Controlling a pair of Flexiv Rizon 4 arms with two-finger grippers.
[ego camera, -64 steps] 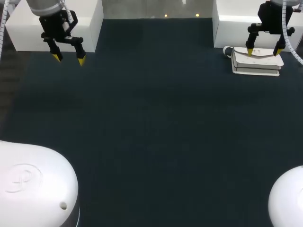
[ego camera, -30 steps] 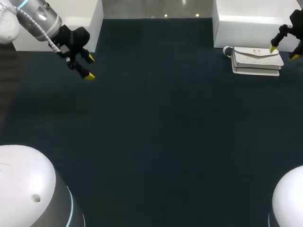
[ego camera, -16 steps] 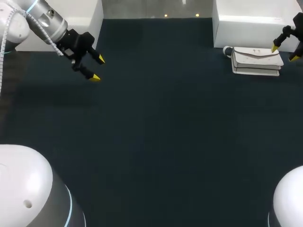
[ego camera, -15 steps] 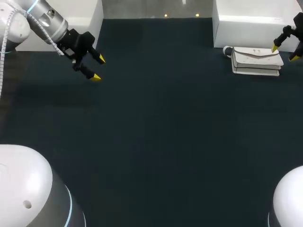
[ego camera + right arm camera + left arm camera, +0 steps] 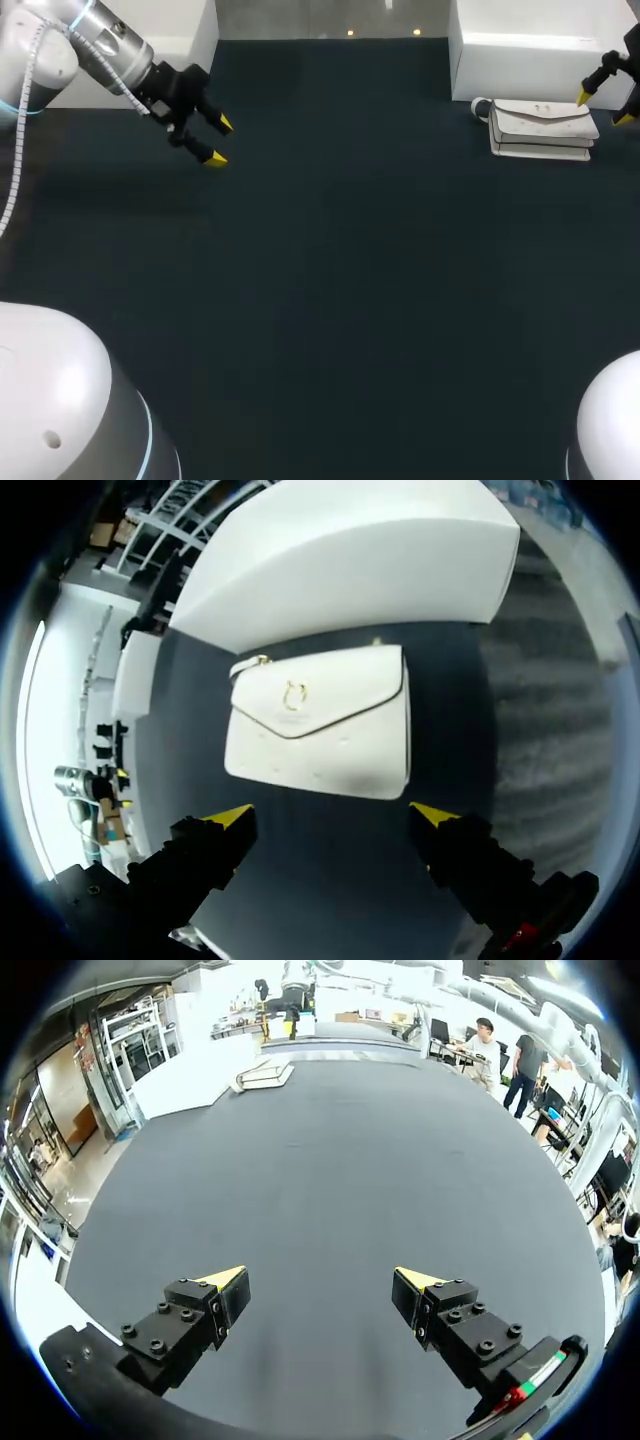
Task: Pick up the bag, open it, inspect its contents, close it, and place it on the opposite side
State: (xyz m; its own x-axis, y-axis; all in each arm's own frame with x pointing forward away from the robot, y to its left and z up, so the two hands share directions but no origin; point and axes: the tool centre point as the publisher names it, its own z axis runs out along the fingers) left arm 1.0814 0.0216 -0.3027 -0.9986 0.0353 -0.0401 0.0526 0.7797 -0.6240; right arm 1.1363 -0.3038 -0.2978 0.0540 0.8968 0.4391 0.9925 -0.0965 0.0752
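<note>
Progress seems barely begun: bag lies flat, flap closed, not yet lifted; right gripper hovers just beside the bag, jaws spread, empty; left gripper hangs well apart from the bag, jaws spread; lifting, opening, inspecting, closing and placing all remain.

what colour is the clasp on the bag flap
Gold. The clasp on the white bag shows best in the right wrist view.
</note>
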